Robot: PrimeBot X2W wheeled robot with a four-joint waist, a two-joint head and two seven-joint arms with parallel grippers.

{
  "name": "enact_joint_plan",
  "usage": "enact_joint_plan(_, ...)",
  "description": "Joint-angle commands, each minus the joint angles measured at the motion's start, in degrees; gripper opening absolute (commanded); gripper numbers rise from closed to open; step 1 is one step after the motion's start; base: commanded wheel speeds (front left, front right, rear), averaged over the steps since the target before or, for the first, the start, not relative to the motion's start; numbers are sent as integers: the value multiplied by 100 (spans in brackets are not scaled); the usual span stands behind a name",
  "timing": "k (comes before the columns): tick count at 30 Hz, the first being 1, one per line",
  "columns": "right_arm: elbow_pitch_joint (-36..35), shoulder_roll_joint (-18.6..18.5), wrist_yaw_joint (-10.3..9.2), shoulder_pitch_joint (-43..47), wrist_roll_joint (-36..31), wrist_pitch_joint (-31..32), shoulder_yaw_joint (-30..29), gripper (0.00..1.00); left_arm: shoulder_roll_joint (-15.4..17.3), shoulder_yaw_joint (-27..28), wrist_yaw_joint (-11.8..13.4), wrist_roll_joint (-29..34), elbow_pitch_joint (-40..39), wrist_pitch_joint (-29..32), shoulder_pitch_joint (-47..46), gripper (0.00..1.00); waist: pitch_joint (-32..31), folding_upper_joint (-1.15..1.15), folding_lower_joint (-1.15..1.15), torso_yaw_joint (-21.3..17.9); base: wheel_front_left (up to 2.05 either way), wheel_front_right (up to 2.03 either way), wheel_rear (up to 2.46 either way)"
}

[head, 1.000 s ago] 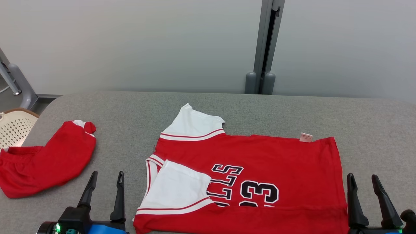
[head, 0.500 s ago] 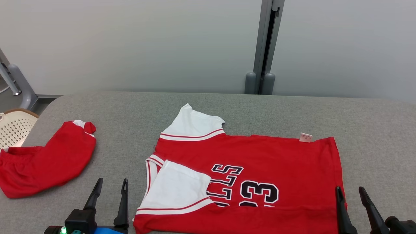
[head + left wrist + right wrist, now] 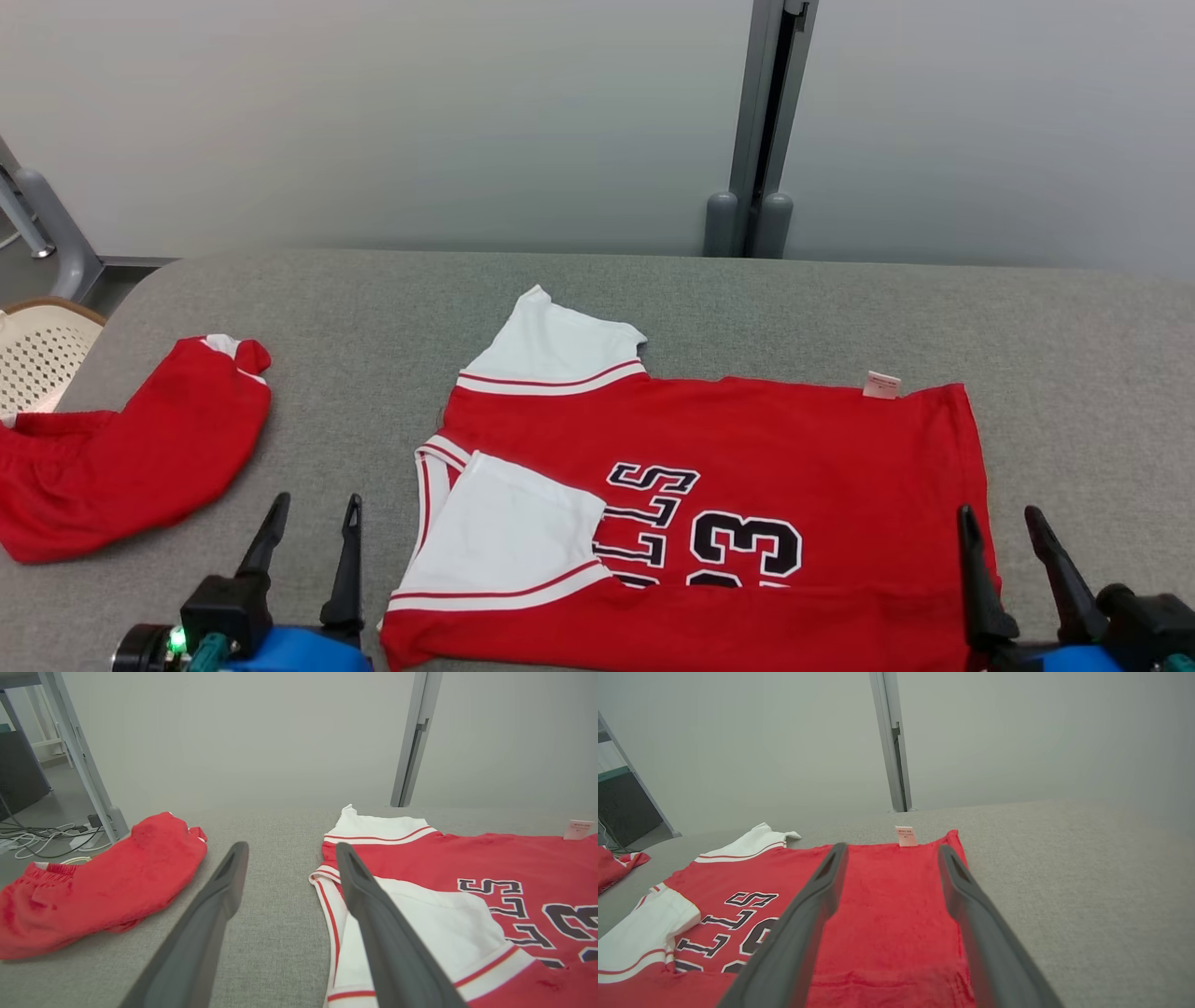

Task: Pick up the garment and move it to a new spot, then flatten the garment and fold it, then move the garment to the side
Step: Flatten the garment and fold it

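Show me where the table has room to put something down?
Most room is on the table, right of the jersey. A wide strip runs behind the jersey, along the wall. A narrower gap lies between the jersey and the red cloth. Crowded: the front middle, under the jersey.

Bare table [image 3: 345,373] between jersey [image 3: 747,439] and red shorts [image 3: 121,457].

A pale grey wall [image 3: 373,121] and metal post [image 3: 761,112] stand behind the grey table [image 3: 840,308].
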Motion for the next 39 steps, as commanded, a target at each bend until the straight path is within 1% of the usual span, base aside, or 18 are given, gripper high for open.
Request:
enact_joint_plan(1,71,-72,1,-277,-53,24,-16,100,82,-11,-42,-12,80,-27,-325,100,66,0,0,-15,0,0,0)
enact_joint_plan(8,297,-429,1,-1480,-154,187,57,100,386,-220,-143,-27,359,-27,-1628,100,571,0,0,-111,0,0,0)
enact_joint_plan(13,534,-608,1,-2483,-228,522,4,100,596,-402,-188,-302,749,-6,-2761,100,1096,0,0,-268,0,0,0)
enact_joint_plan(16,659,-654,1,-3016,-274,765,24,100,751,-718,-193,-574,961,90,-3408,100,1473,0,0,-415,0,0,0)
enact_joint_plan(17,659,-654,1,-3016,-274,765,24,100,751,-718,-193,-574,961,90,-3408,100,1473,0,0,-415,0,0,0)
enact_joint_plan(19,730,-677,1,-3300,-317,898,9,100,919,-979,-181,-808,1099,183,-3819,100,1688,0,0,-499,0,0,0)
enact_joint_plan(23,805,-711,1,-3704,-334,1111,136,100,1198,-1422,-180,-1390,1348,391,-4517,100,2138,0,0,-662,0,0,0)
enact_joint_plan(24,818,-716,1,-3789,-306,1150,193,100,1310,-1559,-180,-1500,1437,496,-4684,100,2251,0,0,-712,0,0,0)
enact_joint_plan(29,838,-655,1,-4118,-211,1182,432,100,1757,-2179,-180,-2145,1819,839,-5325,100,2683,0,0,-960,0,0,0)
enact_joint_plan(31,854,-642,1,-4228,-175,1162,524,100,1888,-2471,-180,-2396,1954,971,-5482,100,2802,0,0,-1047,0,0,0)
enact_joint_plan(35,907,-653,1,-4397,-121,1134,642,100,2089,-3008,-181,-2837,2158,1139,-5678,100,2948,0,0,-1165,0,0,0)
enact_joint_plan(39,949,-621,1,-4525,-91,1118,739,100,2184,-3462,-181,-3192,2318,1227,-5777,100,3056,0,0,-1262,0,0,0)
